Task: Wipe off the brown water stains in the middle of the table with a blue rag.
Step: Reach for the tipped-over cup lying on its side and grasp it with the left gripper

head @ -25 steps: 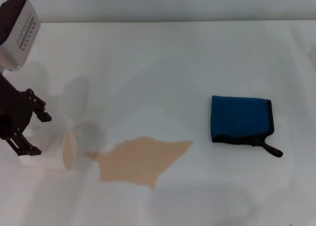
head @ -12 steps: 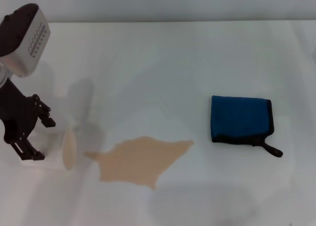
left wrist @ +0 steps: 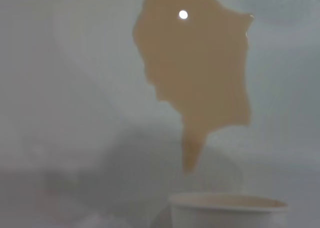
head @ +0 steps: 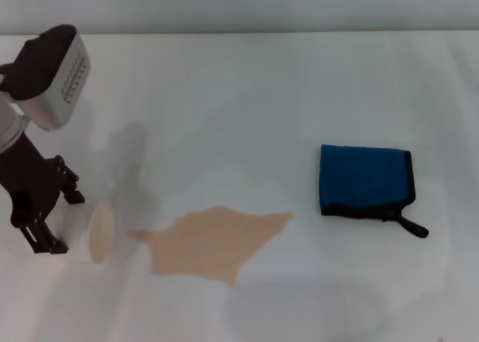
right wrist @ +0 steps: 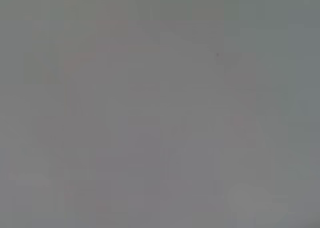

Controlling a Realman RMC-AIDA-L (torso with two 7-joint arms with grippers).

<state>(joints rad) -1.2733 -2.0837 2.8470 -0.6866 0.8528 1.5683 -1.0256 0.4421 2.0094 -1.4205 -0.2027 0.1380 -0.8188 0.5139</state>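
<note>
The brown water stains (head: 212, 242) form one tan puddle on the white table (head: 247, 102), left of the middle; the left wrist view shows this puddle (left wrist: 200, 73) too. To the right of it lies the blue rag (head: 364, 181), folded flat, with a black loop at its near right corner. Nothing touches the rag. At the far left, my left gripper (head: 66, 222) is open at a white paper cup (head: 97, 233) tipped on its side, its mouth facing the puddle. The right gripper is out of view, and its wrist view shows only plain grey.
The paper cup's rim (left wrist: 227, 210) sits close before the left wrist camera. My left arm's grey and black housing (head: 52, 72) hangs over the table's far left. Bare tabletop separates the puddle from the rag.
My left arm's housing has swung to the right and slightly down. The gripper has shifted a little right and lower, the cup a little left. The puddle and rag have not moved.
</note>
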